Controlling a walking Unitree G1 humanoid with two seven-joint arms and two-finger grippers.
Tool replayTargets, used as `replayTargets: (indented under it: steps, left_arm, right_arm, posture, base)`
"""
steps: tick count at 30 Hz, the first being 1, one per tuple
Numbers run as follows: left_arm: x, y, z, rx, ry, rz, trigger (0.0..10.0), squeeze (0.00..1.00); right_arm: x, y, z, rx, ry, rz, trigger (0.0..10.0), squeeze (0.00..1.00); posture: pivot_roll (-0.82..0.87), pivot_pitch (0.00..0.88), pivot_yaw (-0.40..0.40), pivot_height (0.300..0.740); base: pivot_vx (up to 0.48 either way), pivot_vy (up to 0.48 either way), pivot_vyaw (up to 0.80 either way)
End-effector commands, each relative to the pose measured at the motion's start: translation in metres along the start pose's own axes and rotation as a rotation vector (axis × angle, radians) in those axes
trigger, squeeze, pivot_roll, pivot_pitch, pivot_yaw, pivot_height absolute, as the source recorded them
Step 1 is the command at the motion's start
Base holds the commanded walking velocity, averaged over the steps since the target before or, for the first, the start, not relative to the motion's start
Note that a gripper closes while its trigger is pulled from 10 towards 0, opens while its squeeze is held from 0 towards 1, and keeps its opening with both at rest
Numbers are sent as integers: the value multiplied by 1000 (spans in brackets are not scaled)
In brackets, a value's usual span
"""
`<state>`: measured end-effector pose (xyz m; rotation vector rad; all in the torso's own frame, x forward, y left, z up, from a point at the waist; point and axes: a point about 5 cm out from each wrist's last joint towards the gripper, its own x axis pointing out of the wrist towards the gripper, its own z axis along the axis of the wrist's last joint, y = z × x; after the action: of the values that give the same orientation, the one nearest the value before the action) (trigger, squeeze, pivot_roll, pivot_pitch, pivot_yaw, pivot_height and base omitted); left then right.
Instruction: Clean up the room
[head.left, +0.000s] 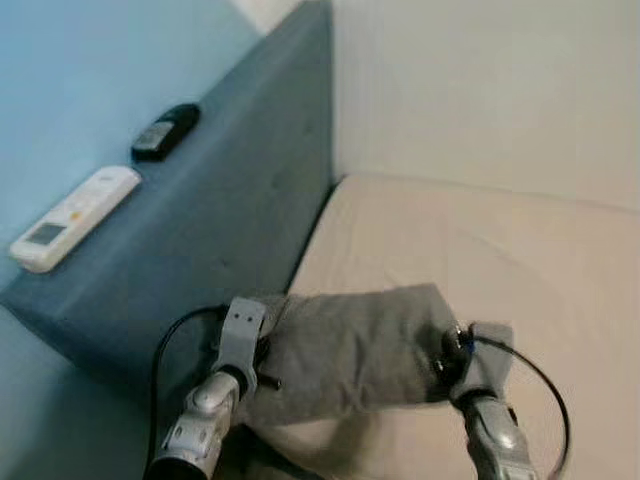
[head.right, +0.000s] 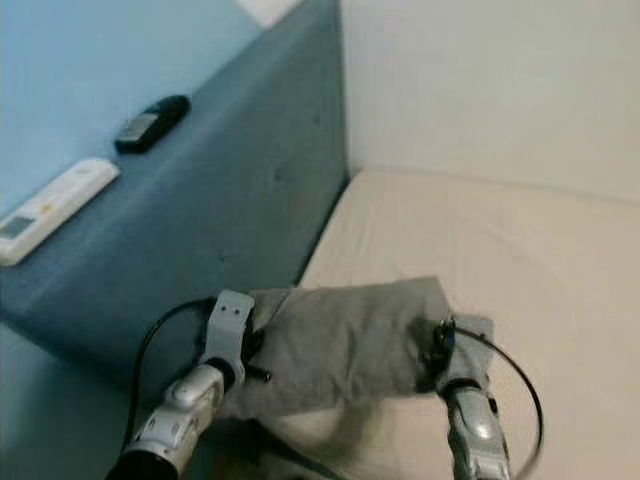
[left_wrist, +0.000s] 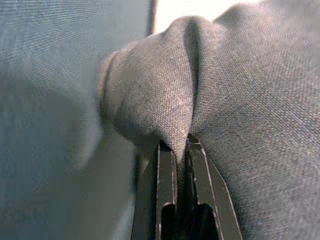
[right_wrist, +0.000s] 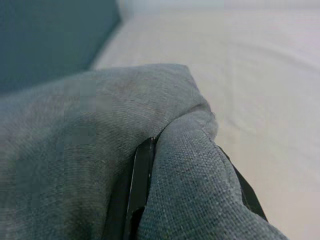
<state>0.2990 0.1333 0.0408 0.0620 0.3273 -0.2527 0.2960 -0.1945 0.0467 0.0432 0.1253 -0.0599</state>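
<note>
Gripping tight on both sides: the left gripper (left_wrist: 181, 150) has its two black fingers (left_wrist: 165, 185) pressed together on a pinched fold of the grey cloth (head.left: 350, 350), the fabric bunching up and spilling over the finger tips. The right gripper (right_wrist: 187, 165) is clamped on the opposite edge of that same cloth, a thick fold draped right over it so that one black finger (right_wrist: 140, 180) peeks out along the side. Between the two claws the cloth hangs stretched like a banner, held up above the cream mattress (head.left: 520, 260), which spreads out beyond and below the right gripper. Both silver arms reach up from the near edge of the head view, a black cable looping off each wrist.

Just beyond the left gripper, and off to its outer side, stands the blue upholstered headboard (head.left: 240, 200), its padded face running away toward the corner where it meets the pale wall (head.left: 480, 90). Up on the headboard's flat top, well apart from the left claw, lies a white remote control (head.left: 75, 217), and farther along the same ledge a black remote (head.left: 165, 131). Behind that ledge rises a light blue wall (head.left: 90, 70).
</note>
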Motion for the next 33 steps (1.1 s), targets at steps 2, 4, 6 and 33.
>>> replayTargets:
  steps: [2,4,6,33]
  left_arm:
    - [2,-6,9,6,-45,-17,10000,0]
    - [1,-6,9,9,-44,-18,10000,0]
    - [1,-6,8,9,-44,-19,10000,0]
    - [-1,-14,4,61,-6,-115,10000,0]
  right_arm:
    - [-9,-2,-12,-9,38,18,10000,0]
    - [-10,-2,-13,-8,40,20,10000,0]
    - [-10,-2,-13,-8,42,21,10000,0]
    - [-14,2,-20,14,65,16,10000,0]
  posture:
    - [35,153,43,733]
    - [36,153,42,733]
    - [36,153,42,733]
    - [44,153,57,733]
  base:
    - [0,0,0]
    - [0,0,0]
    - [0,0,0]
    - [0,0,0]
